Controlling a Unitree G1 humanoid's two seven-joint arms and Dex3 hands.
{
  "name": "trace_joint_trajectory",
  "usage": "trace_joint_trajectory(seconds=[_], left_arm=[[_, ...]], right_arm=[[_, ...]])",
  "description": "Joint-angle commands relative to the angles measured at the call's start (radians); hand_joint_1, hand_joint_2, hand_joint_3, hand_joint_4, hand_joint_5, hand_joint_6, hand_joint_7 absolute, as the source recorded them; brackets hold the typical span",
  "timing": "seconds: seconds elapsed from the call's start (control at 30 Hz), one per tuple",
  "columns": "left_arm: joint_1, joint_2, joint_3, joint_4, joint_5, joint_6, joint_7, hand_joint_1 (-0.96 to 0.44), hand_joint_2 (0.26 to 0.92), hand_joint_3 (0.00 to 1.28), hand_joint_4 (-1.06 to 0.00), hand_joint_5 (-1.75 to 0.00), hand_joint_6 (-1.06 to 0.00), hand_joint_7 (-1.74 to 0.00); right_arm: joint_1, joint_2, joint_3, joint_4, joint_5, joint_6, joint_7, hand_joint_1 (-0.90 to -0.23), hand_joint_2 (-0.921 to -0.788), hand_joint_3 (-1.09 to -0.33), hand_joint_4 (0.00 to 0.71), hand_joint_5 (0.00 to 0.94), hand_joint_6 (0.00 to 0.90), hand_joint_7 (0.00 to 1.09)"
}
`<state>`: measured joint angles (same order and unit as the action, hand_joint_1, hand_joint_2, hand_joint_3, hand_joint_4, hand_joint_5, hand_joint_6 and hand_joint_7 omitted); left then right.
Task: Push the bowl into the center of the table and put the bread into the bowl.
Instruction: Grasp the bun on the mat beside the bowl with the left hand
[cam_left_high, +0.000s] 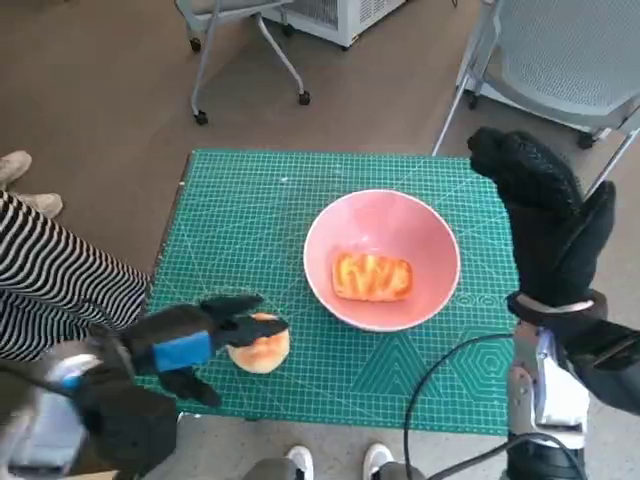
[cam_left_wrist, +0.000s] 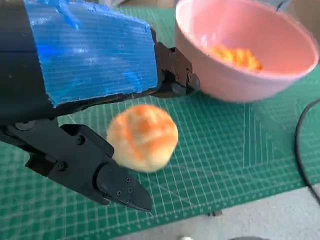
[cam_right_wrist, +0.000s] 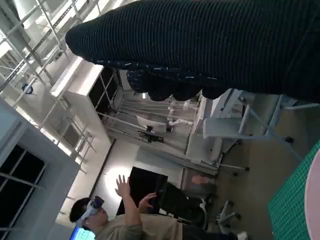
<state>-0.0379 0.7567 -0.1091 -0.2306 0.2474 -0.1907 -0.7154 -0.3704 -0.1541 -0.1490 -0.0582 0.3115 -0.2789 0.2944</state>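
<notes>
Open around the round bread (cam_left_high: 260, 345) beside the pink bowl (cam_left_high: 440, 235), left hand (cam_left_high: 185, 345); right hand (cam_left_high: 540, 215) raised, fingers apart.

The bowl (cam_left_high: 381, 258) sits near the middle of the surface (cam_left_high: 250, 210), with one bread piece (cam_left_high: 371, 276) in it. A second bread (cam_left_high: 259, 343) lies on the surface, left of and nearer than the bowl, between the left hand's (cam_left_high: 190, 345) fingers.
</notes>
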Motion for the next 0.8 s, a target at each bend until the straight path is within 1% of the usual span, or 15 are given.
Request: trace_joint_trajectory(seconds=[0.03, 0.17, 0.37, 0.47, 0.5, 0.53, 0.57, 0.6, 0.63, 0.67, 0.73, 0.77, 0.8], left_arm=[[-0.027, -0.04, -0.044, 0.082, 0.036, -0.037, 0.042, -0.2, 0.715, 0.0, -0.2, -0.01, -0.34, -0.02], [-0.042, -0.069, -0.071, 0.147, 0.058, -0.061, 0.074, -0.15, 0.719, 0.0, -0.23, -0.02, -0.35, -0.02], [-0.051, -0.1, -0.099, 0.212, 0.087, -0.089, 0.127, -0.07, 0.756, 0.02, -0.3, -0.03, -0.4, -0.03], [-0.052, -0.11, -0.108, 0.23, 0.105, -0.104, 0.157, -0.02, 0.782, 0.04, -0.4, -0.03, -0.47, -0.05], [-0.053, -0.114, -0.112, 0.239, 0.116, -0.113, 0.172, -0.02, 0.785, 0.04, -0.42, -0.03, -0.48, -0.05], [-0.055, -0.117, -0.115, 0.245, 0.124, -0.12, 0.184, 0.0, 0.797, 0.05, -0.48, -0.04, -0.54, -0.06], [-0.056, -0.119, -0.119, 0.253, 0.138, -0.128, 0.199, 0.01, 0.801, 0.05, -0.5, -0.04, -0.56, -0.07], [-0.058, -0.12, -0.122, 0.258, 0.147, -0.134, 0.211, 0.02, 0.812, 0.06, -0.57, -0.05, -0.61, -0.08], [-0.06, -0.121, -0.126, 0.266, 0.16, -0.142, 0.225, 0.03, 0.82, 0.07, -0.61, -0.06, -0.64, -0.09], [-0.063, -0.122, -0.13, 0.276, 0.179, -0.152, 0.246, 0.05, 0.834, 0.07, -0.69, -0.09, -0.7, -0.12], [-0.068, -0.122, -0.135, 0.293, 0.208, -0.168, 0.28, 0.07, 0.852, 0.08, -0.78, -0.13, -0.77, -0.15], [-0.071, -0.122, -0.137, 0.299, 0.217, -0.173, 0.292, 0.06, 0.866, 0.08, -0.77, -0.33, -0.74, -0.36], [-0.074, -0.122, -0.138, 0.306, 0.228, -0.178, 0.305, 0.04, 0.885, 0.1, -0.72, -0.65, -0.66, -0.69]], right_arm=[[0.025, -0.008, -0.002, 0.004, 0.002, 0.018, 0.008, -0.689, -0.921, -0.635, 0.202, 0.002, 0.129, 0.51], [0.027, -0.01, -0.003, 0.003, 0.003, 0.018, 0.01, -0.686, -0.921, -0.635, 0.202, 0.002, 0.13, 0.51], [0.028, -0.012, -0.003, 0.002, 0.0, 0.017, 0.011, -0.68, -0.921, -0.635, 0.202, 0.002, 0.13, 0.51], [0.027, -0.013, -0.004, 0.003, -0.001, 0.016, 0.012, -0.679, -0.921, -0.636, 0.202, 0.002, 0.13, 0.51], [0.027, -0.014, -0.004, 0.004, -0.002, 0.016, 0.013, -0.678, -0.921, -0.636, 0.202, 0.002, 0.13, 0.51], [0.026, -0.014, -0.004, 0.005, -0.001, 0.015, 0.014, -0.678, -0.921, -0.636, 0.202, 0.002, 0.129, 0.51], [0.026, -0.014, -0.004, 0.006, -0.001, 0.015, 0.015, -0.678, -0.921, -0.636, 0.202, 0.002, 0.129, 0.51], [0.026, -0.015, -0.005, 0.007, -0.001, 0.014, 0.016, -0.678, -0.921, -0.636, 0.202, 0.002, 0.129, 0.51], [0.025, -0.015, -0.005, 0.008, 0.0, 0.015, 0.017, -0.678, -0.921, -0.636, 0.202, 0.002, 0.129, 0.51], [0.025, -0.015, -0.005, 0.007, 0.001, 0.016, 0.018, -0.679, -0.921, -0.636, 0.202, 0.001, 0.129, 0.51], [0.025, -0.015, -0.004, 0.006, 0.001, 0.017, 0.018, -0.681, -0.921, -0.636, 0.202, 0.001, 0.129, 0.51], [0.025, -0.015, -0.004, 0.006, 0.001, 0.017, 0.019, -0.681, -0.921, -0.636, 0.202, 0.001, 0.129, 0.51], [0.025, -0.015, -0.004, 0.007, 0.001, 0.017, 0.019, -0.682, -0.921, -0.636, 0.202, 0.001, 0.129, 0.51]])
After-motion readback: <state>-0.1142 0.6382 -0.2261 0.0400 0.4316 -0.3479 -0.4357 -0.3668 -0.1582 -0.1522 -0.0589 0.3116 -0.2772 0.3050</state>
